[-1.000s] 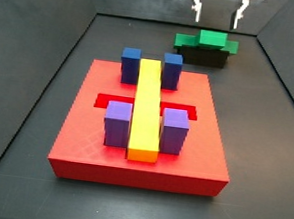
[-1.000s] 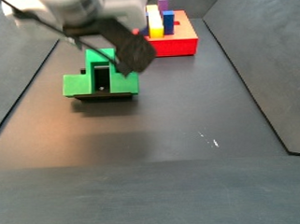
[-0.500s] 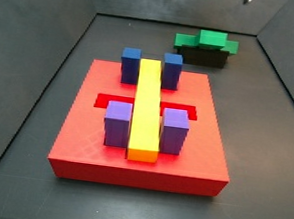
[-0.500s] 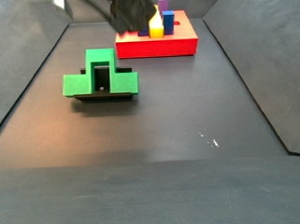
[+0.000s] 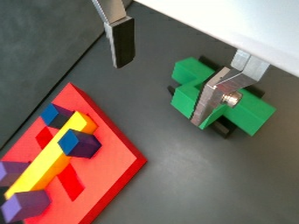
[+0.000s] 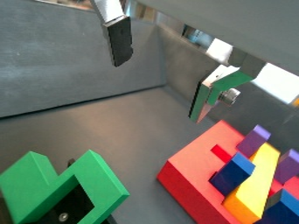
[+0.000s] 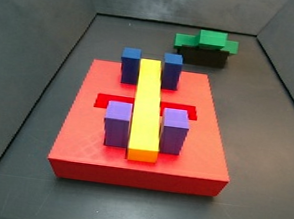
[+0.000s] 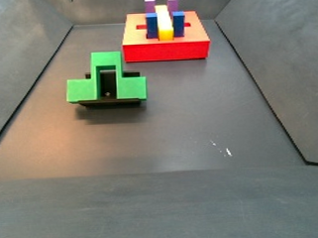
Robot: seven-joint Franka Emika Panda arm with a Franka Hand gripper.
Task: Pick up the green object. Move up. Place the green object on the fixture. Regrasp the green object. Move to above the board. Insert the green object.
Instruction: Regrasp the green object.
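The green object (image 7: 206,39) rests on the dark fixture (image 7: 206,57) at the far end of the floor; it also shows in a side view (image 8: 107,86) and in both wrist views (image 5: 191,77) (image 6: 45,178). The red board (image 7: 91,145) carries a yellow bar (image 7: 146,106), blue blocks and purple blocks. My gripper (image 5: 163,74) is out of both side views. In both wrist views it hangs high above the floor, open and empty, its fingers (image 5: 121,39) wide apart, over the floor between the green object and the board (image 5: 111,149).
Dark walls enclose the floor on all sides. The fixture's dark base (image 8: 111,104) shows under the green object. The board (image 8: 166,49) stands apart from the fixture, with bare dark floor between them.
My gripper has risen from the green object and left both side views. The green object stays on the fixture.
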